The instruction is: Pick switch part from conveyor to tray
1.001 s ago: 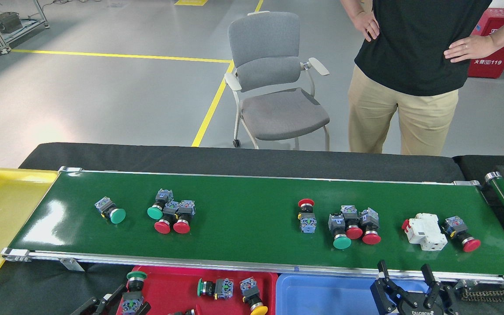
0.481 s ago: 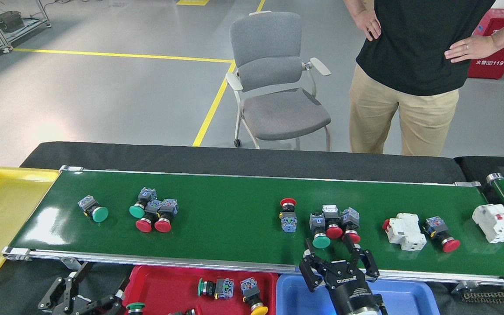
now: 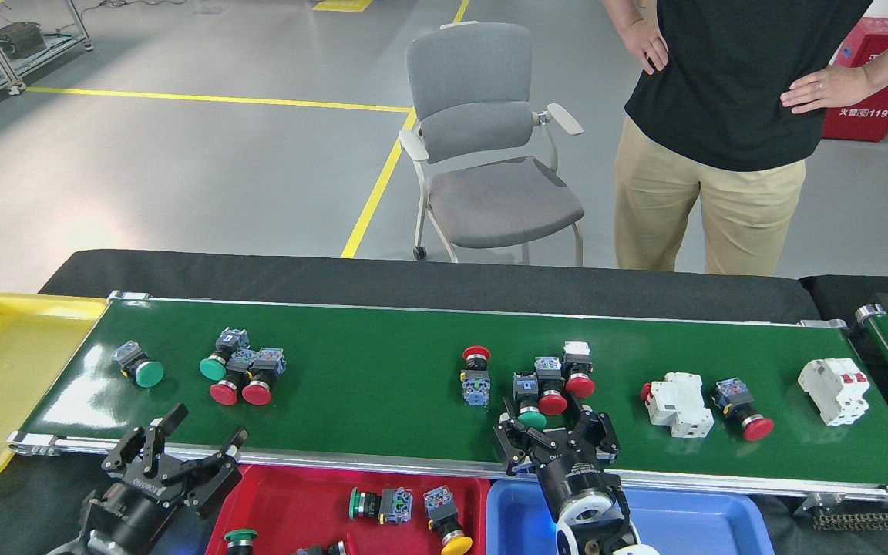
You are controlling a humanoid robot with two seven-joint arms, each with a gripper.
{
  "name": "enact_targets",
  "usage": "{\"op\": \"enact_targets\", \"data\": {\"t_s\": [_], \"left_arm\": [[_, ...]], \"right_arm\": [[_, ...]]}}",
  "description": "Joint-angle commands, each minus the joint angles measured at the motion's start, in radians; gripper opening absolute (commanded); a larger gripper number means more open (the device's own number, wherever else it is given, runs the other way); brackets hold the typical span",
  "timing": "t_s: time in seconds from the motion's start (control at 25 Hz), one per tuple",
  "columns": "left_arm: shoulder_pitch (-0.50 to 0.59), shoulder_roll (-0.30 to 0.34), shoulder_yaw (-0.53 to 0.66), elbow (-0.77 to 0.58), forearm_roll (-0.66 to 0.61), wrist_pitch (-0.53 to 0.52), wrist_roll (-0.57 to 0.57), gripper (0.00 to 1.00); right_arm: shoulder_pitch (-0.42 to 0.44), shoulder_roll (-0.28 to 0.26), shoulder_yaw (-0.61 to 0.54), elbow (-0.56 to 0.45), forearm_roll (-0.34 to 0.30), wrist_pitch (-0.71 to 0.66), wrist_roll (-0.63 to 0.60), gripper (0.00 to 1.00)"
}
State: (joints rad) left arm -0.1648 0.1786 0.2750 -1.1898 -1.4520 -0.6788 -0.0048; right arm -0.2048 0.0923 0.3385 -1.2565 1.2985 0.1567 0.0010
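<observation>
Right gripper (image 3: 554,433) spread open over conveyor (image 3: 382,401) near edge, fingers flanking green-capped switch part (image 3: 528,402) in a touching cluster of three. Left gripper (image 3: 174,460) open, empty, at near rail beside red tray (image 3: 297,501). Blue tray (image 3: 691,524) below right arm.

I see switch parts (image 3: 540,391) spread along the conveyor (image 3: 382,385), trays (image 3: 321,501) before it, a chair (image 3: 490,146) behind it.
</observation>
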Motion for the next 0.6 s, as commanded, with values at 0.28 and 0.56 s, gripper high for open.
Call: {"op": "enact_targets", "data": {"t_s": [0.28,0.56], "left_arm": [[-0.116,0.052,-0.022,0.154,0.001,0.05,-0.004,1.0],[-0.14,0.068,-0.02,0.234,0.001,0.068,-0.003,1.0]], "right_arm": [[-0.021,-0.017,-0.001,-0.041,-0.004,-0.101,0.048,0.13],[0.145,-0.028,0.001,-0.359,-0.019,-0.404,0.094,0.17]]}}
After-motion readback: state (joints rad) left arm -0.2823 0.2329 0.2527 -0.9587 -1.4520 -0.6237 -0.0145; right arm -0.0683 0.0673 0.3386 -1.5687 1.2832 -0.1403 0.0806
